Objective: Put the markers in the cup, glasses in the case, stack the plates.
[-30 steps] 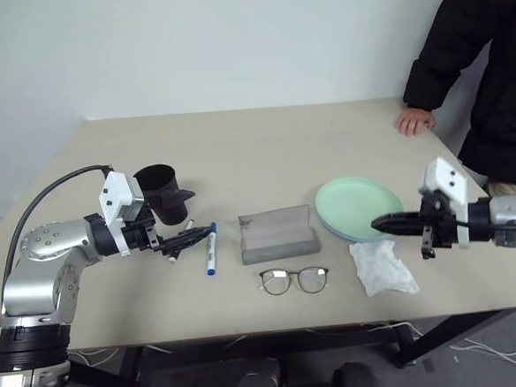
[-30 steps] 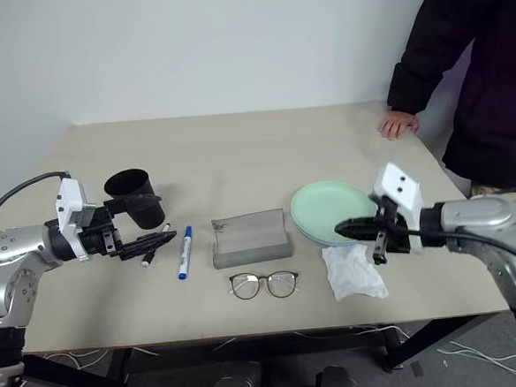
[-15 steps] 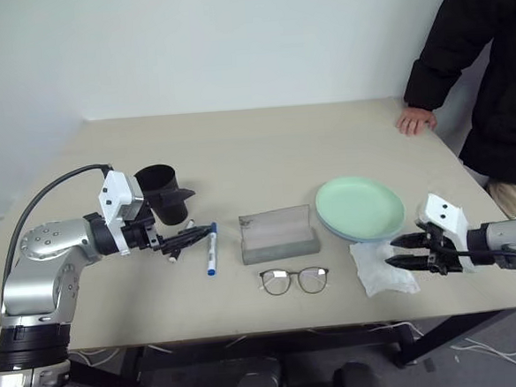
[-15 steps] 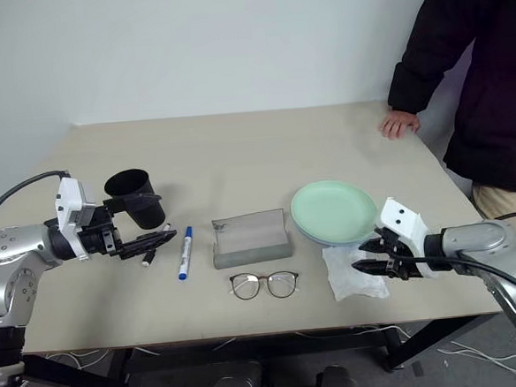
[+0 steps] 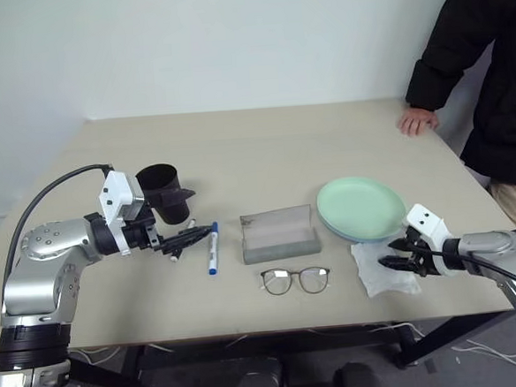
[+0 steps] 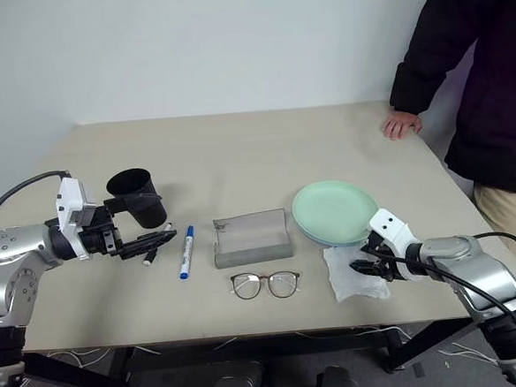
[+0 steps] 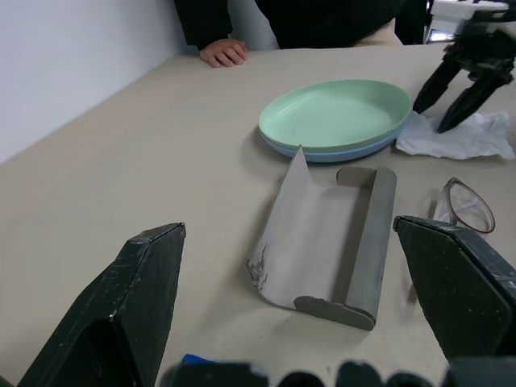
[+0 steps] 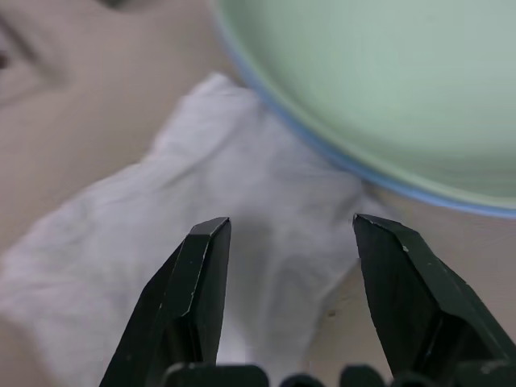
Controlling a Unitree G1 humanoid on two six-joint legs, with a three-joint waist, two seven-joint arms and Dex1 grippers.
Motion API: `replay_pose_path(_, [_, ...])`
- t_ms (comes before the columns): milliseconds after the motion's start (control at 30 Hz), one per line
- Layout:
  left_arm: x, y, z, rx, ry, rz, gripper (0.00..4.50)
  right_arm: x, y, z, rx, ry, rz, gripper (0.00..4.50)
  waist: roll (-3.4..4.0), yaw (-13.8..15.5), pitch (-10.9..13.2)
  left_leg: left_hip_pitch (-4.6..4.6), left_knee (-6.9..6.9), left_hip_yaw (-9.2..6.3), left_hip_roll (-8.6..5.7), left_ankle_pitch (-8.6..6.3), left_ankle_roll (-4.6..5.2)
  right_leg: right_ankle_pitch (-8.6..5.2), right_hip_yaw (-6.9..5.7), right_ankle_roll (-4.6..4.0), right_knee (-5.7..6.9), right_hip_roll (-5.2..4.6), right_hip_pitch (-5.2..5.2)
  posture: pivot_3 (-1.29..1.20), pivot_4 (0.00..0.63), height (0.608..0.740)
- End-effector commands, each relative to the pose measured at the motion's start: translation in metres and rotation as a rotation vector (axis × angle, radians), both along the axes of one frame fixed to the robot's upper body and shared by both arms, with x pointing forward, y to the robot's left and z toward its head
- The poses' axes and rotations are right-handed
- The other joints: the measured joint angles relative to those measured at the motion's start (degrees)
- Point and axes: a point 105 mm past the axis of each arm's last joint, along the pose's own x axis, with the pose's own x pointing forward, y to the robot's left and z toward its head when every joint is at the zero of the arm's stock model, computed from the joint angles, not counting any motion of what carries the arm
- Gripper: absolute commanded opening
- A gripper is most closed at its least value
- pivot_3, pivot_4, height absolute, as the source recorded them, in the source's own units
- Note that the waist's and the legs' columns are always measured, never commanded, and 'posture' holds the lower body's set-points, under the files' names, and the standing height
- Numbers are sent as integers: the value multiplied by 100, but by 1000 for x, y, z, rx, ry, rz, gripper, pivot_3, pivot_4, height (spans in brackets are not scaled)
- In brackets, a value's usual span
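My left gripper [image 5: 199,232] stands wide open, hovering low beside the black cup [image 5: 161,193]. A white marker [image 5: 172,256] lies partly hidden under its fingers, and the blue-capped marker [image 5: 212,248] lies just beyond them. The grey case [image 5: 278,234] lies open at mid-table with the glasses [image 5: 295,280] in front of it. The light green plate [image 5: 361,206] rests on the light blue plate [image 7: 339,153]. Just in front of the plates, my right gripper [image 5: 389,262] is open and low over the crumpled white tissue [image 5: 380,273], one finger on each side of a fold.
A person in a dark coat stands at the table's right side, with a hand [image 5: 417,122] resting on the far right of the tabletop. The table's front edge runs close in front of the tissue and glasses.
My right gripper came down from above the plates to the tissue and went from shut to open. The left arm has kept still.
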Motion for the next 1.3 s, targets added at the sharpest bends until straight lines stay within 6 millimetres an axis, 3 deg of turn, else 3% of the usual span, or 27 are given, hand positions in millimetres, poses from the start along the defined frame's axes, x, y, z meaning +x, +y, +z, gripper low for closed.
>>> replay_pose_path(33, [0,-3,11,10,-47,-11,4428,10,-3,9,-10,-40,-33,2612,0,-3,0,0,0,0,0,0,0,0,1,0,0,0,0,0,0,727])
replay_pose_path(267, [0,-3,11,10,-48,-9,4428,8,8,6,39,-7,-22,2612,-2,-4,-2,3,0,0,0,0,0,0,1,0,1,3,2,0,0,727])
replay_pose_path(400, [0,-3,11,10,-49,-9,4428,6,16,8,62,-4,-1,1744,-2,-4,-2,5,0,-1,0,0,0,0,1,0,1,4,2,0,0,727])
replay_pose_path(567, [0,-3,11,9,-50,-9,4428,0,25,11,82,-1,31,42,0,-4,-1,4,0,0,0,0,0,0,2,0,1,4,0,0,0,727])
replay_pose_path(867, [2,-3,11,9,-52,-9,4428,-5,31,16,70,-19,76,42,-1,-4,-1,4,0,0,0,0,0,0,2,1,1,2,2,0,0,727])
replay_pose_path(1000, [2,-2,11,10,-52,-9,4428,-9,36,28,90,-35,137,42,0,-2,-1,4,0,0,0,0,0,0,2,0,1,2,2,0,0,727])
replay_pose_path(1100, [2,-2,11,9,-51,-8,4428,-8,46,58,177,-96,203,42,0,-3,0,3,0,0,0,0,0,0,2,0,1,2,1,0,0,727])
replay_pose_path(1167, [3,-1,11,11,-48,-6,4428,4,49,85,244,-180,196,42,2,-14,1,3,0,-1,1,0,0,0,2,1,1,2,1,0,0,727])
replay_pose_path(1300, [3,-1,11,9,-46,-6,4428,35,43,115,287,-288,95,42,1,-39,0,4,0,-2,1,0,0,3,1,5,1,2,1,0,0,727])
